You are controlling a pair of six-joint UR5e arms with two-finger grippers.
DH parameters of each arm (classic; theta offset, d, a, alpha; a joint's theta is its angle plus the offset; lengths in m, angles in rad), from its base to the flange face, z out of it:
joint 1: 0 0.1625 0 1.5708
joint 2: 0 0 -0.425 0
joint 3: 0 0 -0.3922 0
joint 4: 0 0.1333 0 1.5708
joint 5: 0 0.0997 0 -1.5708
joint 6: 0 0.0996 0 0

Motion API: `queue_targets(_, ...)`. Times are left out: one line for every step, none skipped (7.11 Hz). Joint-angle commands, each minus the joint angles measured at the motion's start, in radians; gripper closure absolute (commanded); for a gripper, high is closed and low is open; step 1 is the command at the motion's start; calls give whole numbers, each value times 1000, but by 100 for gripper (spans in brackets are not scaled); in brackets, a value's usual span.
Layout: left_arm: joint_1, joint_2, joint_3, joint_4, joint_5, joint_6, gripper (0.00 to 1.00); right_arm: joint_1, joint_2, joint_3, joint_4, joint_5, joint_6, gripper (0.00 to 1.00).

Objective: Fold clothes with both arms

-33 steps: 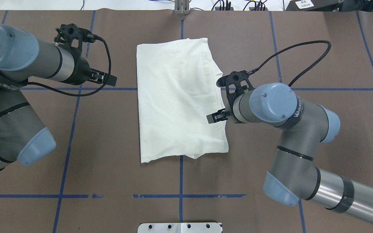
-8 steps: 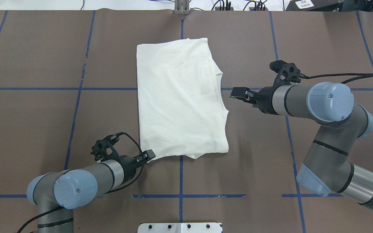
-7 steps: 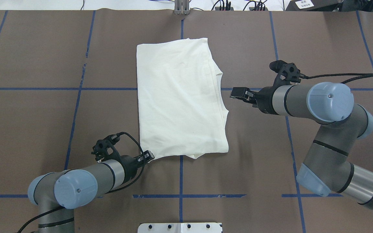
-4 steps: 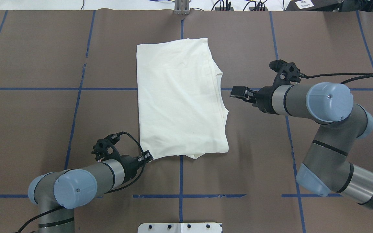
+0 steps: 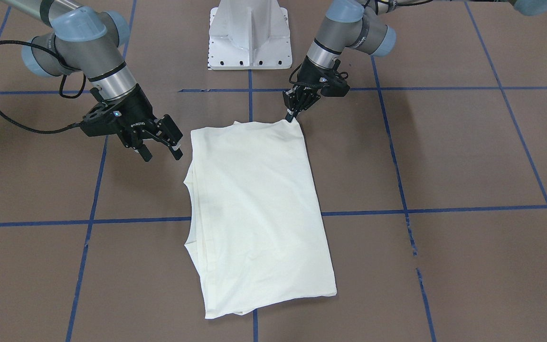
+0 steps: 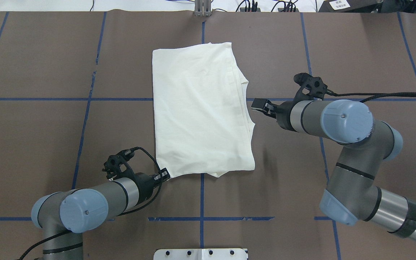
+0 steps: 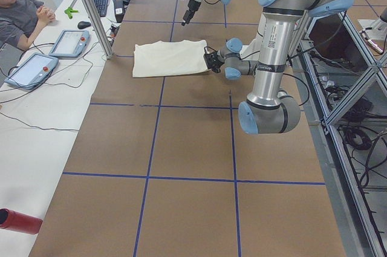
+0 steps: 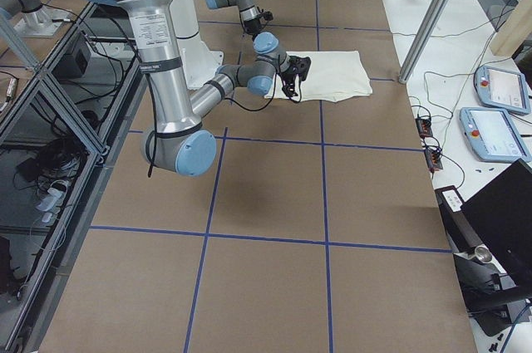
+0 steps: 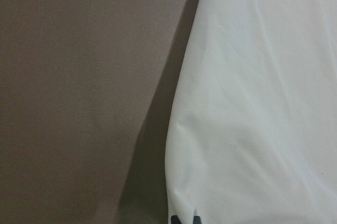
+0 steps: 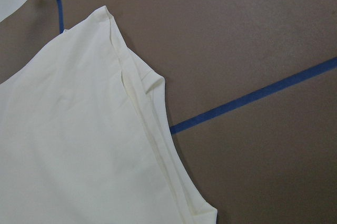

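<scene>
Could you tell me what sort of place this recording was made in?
Probably a robotics lab: a tape-gridded table, teach pendants on a side bench, and aluminium framing.

The brown surface (image 6: 49, 144) carries a grid of blue tape (image 6: 201, 202), and a white pedestal base (image 5: 249, 33) stands at its robot-side edge. Beside it runs a white desk (image 7: 36, 148), where a person (image 7: 21, 18) sits with hands clasped near two teach pendants (image 7: 69, 42), a keyboard (image 7: 100, 3), a mouse (image 7: 84, 25) and a small green object (image 7: 71, 10). A red cylinder (image 7: 18, 221) stands at the desk's near end, and an aluminium post (image 7: 92, 12) rises at the surface's edge.
</scene>
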Motion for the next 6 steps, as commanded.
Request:
queue_targets(0,-2,-11,0,0,-1,100,-59,72,-8,-182,-60,90,4)
queue_targets(0,-2,-13,0,0,-4,100,-76,80,-25,-196,-89,90,9)
queue_targets(0,-3,-13,0,0,-10,100,-83,94,-44,-222,-89,92,15)
queue_targets(0,-5,-16,0,0,-13,100,-87,100,-63,-236,-91,90,15)
queue_targets(0,-12,-16,0,0,-15,100,-95,112,-75,-262,-92,88,14)
queue_targets(0,-12,-16,-2,0,-15,100,-112,123,-74,-306,-95,88,13)
